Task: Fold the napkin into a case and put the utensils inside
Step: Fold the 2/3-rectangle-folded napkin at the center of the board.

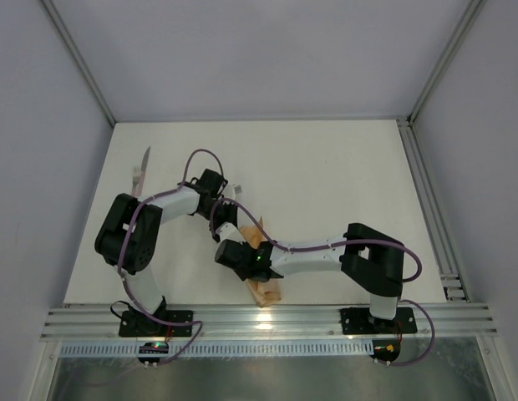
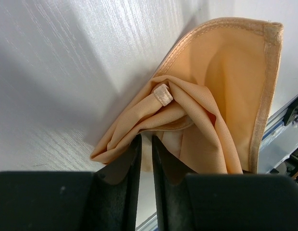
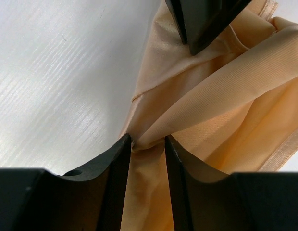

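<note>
The peach-orange napkin [image 1: 265,290] lies bunched and partly folded near the table's front edge, mostly under both arms. In the left wrist view the napkin [image 2: 235,82] shows a hemmed rounded flap, and a hemmed corner pokes out of its folds. My left gripper [image 2: 146,139] is nearly closed, its tips tucked into the cloth. My right gripper [image 3: 148,140] is part open around a gathered fold of the napkin [image 3: 226,96], which runs taut toward the left gripper's fingertips [image 3: 202,24]. A knife [image 1: 140,171] with a silver blade lies apart at the far left.
A small pale slim piece [image 1: 238,190] just behind the left wrist is part of its camera mount. An aluminium rail [image 1: 267,317] runs along the table's front edge, close to the napkin's near end. Grey walls close in the white table [image 1: 342,175] on three sides.
</note>
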You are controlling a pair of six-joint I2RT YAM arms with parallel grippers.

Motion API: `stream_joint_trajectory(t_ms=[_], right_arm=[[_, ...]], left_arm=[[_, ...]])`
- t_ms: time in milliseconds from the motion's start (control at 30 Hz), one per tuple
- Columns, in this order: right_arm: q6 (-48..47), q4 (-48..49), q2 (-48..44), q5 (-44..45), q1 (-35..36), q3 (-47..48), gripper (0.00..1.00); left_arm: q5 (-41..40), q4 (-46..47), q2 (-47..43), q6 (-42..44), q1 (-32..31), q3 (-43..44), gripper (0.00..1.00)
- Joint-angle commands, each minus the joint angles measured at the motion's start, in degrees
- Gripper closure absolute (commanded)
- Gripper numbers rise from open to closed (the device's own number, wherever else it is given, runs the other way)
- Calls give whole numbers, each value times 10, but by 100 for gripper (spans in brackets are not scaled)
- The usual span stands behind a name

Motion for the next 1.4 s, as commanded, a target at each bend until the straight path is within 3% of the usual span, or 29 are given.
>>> stream_joint_trajectory(t_ms=[0,300,733,933,1067,1167,1367], right_arm=[[-1,0,25,-26,5,-23,60],[6,-26,42,-6,4,-15,60],[11,-47,68,-3,4,5,60],[12,-53,72,3,4,8,60],[15,-55,73,6,4,8,60],[13,-54,73,6,3,9,60],[12,-51,75,8,3,10,60]], left_arm=[[-45,16,0,39,11,5,82],[-5,-20,-50,77,16,31,61],[34,-87,-91,90,23,98,44],[-20,-86,-71,125,-26,117,34],[-72,-68,-52,143,-55,107,34],[-119,-52,-46,153,-60,110,39],[-132,-41,-40,165,-66,104,67]])
